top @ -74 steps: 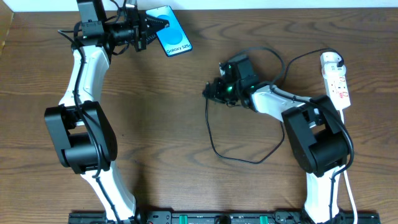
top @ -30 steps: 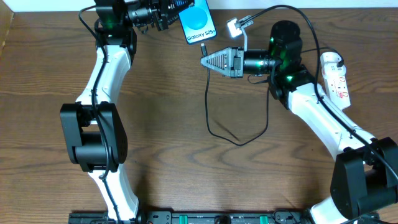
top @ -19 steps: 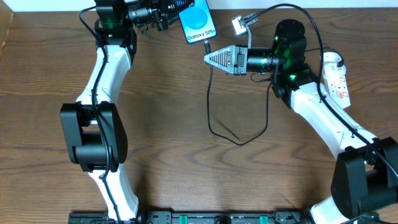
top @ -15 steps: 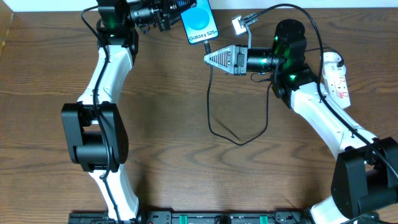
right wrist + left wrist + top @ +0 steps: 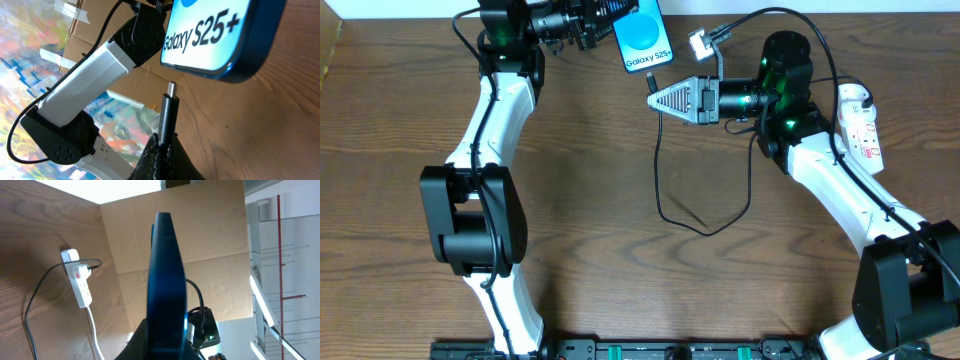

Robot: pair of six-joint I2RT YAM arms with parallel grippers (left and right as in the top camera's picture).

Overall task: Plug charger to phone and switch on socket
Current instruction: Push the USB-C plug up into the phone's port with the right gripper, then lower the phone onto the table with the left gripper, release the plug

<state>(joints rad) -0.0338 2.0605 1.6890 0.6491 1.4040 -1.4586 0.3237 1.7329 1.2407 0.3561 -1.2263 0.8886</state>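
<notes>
My left gripper [image 5: 605, 15] is shut on the phone [image 5: 646, 38], held up at the table's far edge; its blue screen reads "Galaxy S25+". The left wrist view shows the phone edge-on [image 5: 165, 280]. My right gripper [image 5: 658, 99] is shut on the charger's black plug [image 5: 168, 117], whose metal tip points up just below the phone's bottom edge [image 5: 220, 35], a small gap apart. The black charger cable [image 5: 705, 225] loops down over the table and back to the adapter at the white socket [image 5: 860, 128] at the far right.
The socket also shows in the left wrist view [image 5: 80, 282], with its white cord [image 5: 92, 330] running toward the front. Brown cardboard panels [image 5: 200, 240] stand behind the table. The wooden tabletop [image 5: 620, 260] spreads between the arms.
The left gripper has moved the phone slightly to the right. The right gripper lifted the plug off the table and brought it up under the phone's bottom edge.
</notes>
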